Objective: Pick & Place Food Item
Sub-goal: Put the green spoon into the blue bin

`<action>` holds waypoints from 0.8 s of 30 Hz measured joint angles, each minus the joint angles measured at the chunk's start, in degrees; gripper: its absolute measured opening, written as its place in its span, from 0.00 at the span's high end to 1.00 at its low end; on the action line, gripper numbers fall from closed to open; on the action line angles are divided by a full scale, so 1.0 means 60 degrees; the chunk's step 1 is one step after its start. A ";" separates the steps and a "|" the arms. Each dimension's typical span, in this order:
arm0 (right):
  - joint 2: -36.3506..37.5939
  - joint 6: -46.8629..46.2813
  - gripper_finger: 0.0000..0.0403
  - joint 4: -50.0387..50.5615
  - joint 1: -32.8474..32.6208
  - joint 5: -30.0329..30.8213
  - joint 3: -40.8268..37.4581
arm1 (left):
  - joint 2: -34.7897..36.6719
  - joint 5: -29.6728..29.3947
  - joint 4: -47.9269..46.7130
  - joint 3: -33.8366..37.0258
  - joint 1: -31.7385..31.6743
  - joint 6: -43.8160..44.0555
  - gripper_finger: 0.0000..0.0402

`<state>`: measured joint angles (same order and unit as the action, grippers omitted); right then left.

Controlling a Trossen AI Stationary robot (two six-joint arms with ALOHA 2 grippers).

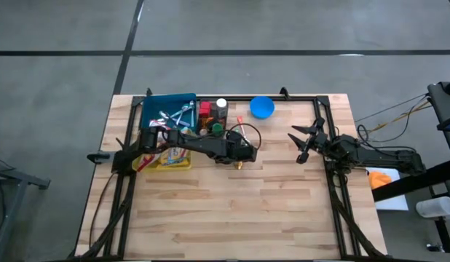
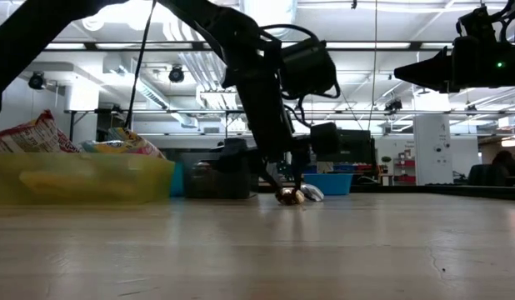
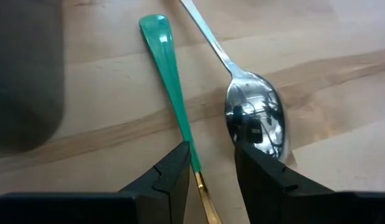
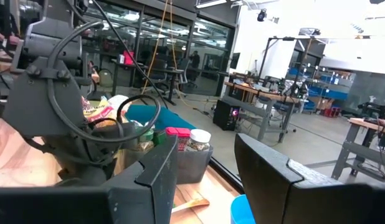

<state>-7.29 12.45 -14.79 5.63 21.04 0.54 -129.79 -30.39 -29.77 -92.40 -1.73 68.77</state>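
- left gripper (image 1: 242, 161) low over the middle of the wooden table (image 1: 232, 211), pointing steeply down; its fingers (image 3: 174, 177) stand partly apart, a narrow gap between them, with nothing seen clamped in that gap.
- just past those fingers lie a green-handled utensil (image 3: 169, 81) and a metal spoon (image 3: 255, 118), side by side and close together on the wood; the green handle runs into the gap between the fingers, with a thin gold-coloured piece (image 3: 207, 199) lower in that gap.
- low view: a small brownish item (image 2: 288, 197) sits on the table right at the left gripper's tips; cannot tell what it is or whether the tips touch it.
- yellow tray (image 1: 172, 161) with snack packets near the left arm's base; print on the packets not readable.
- blue bin (image 1: 167, 108) with utensils, jars (image 1: 220, 107) beside it, blue bowl (image 1: 262, 107) along the far edge.
- right gripper (image 1: 306, 142) held above the table's right side, fingers partly apart, empty.
- no brand or label text legible anywhere.
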 joint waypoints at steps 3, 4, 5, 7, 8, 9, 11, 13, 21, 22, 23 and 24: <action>0.0004 0.0000 0.61 0.0000 0.0000 0.0000 0.0000 | -0.0027 0.0214 -0.0089 0.0001 -0.0031 0.0004 0.67; 0.0001 0.0000 0.61 0.0000 0.0002 0.0000 -0.0004 | -0.0054 0.0200 -0.0154 0.0011 -0.0030 0.0000 0.67; 0.0002 0.0000 0.61 0.0000 0.0002 0.0000 -0.0002 | -0.0060 0.0178 -0.0171 0.0011 -0.0023 0.0007 0.67; 0.0004 0.0000 0.61 0.0000 0.0001 0.0000 -0.0001 | -0.0032 0.0211 -0.0237 0.0011 -0.0023 0.0007 0.67; 0.0004 0.0000 0.61 0.0000 0.0002 0.0000 -0.0003 | -0.0031 0.0215 -0.0239 0.0011 -0.0023 0.0006 0.67; 0.0004 0.0000 0.61 0.0000 0.0003 0.0000 -0.0004 | -0.0031 0.0213 -0.0256 0.0011 -0.0023 0.0007 0.67; 0.0004 0.0000 0.61 0.0000 0.0000 0.0000 0.0000 | -0.0031 0.0211 -0.0255 0.0011 -0.0023 0.0007 0.67; 0.0004 0.0000 0.61 0.0000 0.0002 0.0000 -0.0004 | -0.0031 0.0211 -0.0253 0.0011 -0.0023 0.0007 0.67; 0.0004 0.0003 0.61 0.0000 0.0003 0.0000 -0.0003 | -0.0028 0.0320 -0.0246 0.0011 -0.0023 0.0007 0.68; 0.0004 0.0000 0.61 0.0000 0.0000 0.0000 -0.0001 | -0.0027 0.0319 -0.0246 0.0011 -0.0023 0.0010 0.69; 0.0004 0.0000 0.61 0.0000 0.0002 0.0000 0.0000 | -0.0027 0.0317 -0.0249 0.0011 -0.0023 0.0006 0.71; 0.0004 0.0002 0.61 0.0000 0.0001 0.0000 -0.0002 | -0.0027 0.0320 -0.0245 0.0011 -0.0023 -0.0002 0.72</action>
<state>-7.27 12.46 -14.79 5.64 21.04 0.53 -129.95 -28.47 -31.24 -92.33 -1.87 68.76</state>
